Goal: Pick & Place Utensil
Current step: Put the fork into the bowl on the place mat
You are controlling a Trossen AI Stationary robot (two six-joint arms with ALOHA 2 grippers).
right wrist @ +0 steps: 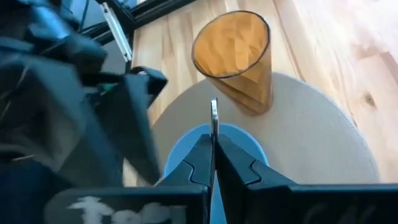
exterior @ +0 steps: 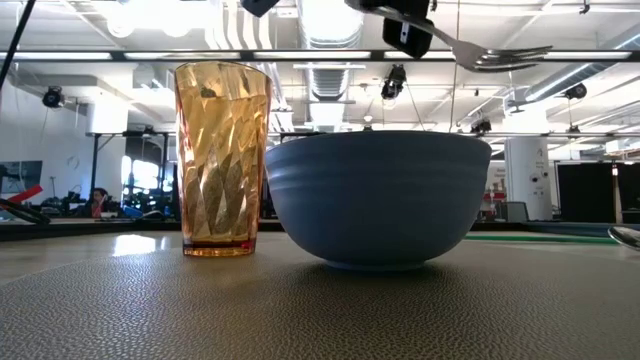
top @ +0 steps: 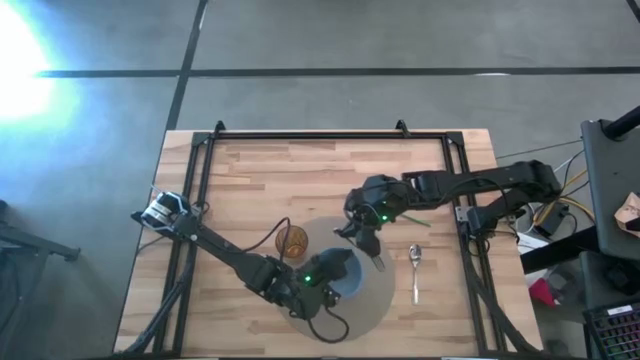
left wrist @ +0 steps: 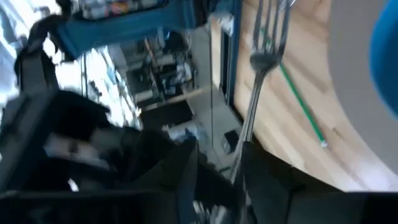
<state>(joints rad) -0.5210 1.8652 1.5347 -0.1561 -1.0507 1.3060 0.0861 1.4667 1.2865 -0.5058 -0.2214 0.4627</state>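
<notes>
Above the bowl (exterior: 378,198), the right claw (right wrist: 214,163) pinches the fork (exterior: 500,55).

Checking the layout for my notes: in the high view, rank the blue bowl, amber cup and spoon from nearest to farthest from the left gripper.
From the left gripper:
1. Blue bowl, right at the gripper, on the grey mat.
2. Amber cup, up and toward the left arm's side.
3. Spoon, on bare wood past the mat's right edge.

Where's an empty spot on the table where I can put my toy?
The far wood strip of the table, beyond both arms, is bare, and so is the corner in front of the left arm. The mat is crowded: cup, bowl, left gripper and right gripper holding the fork. A spoon and green stick lie to its right.
</notes>
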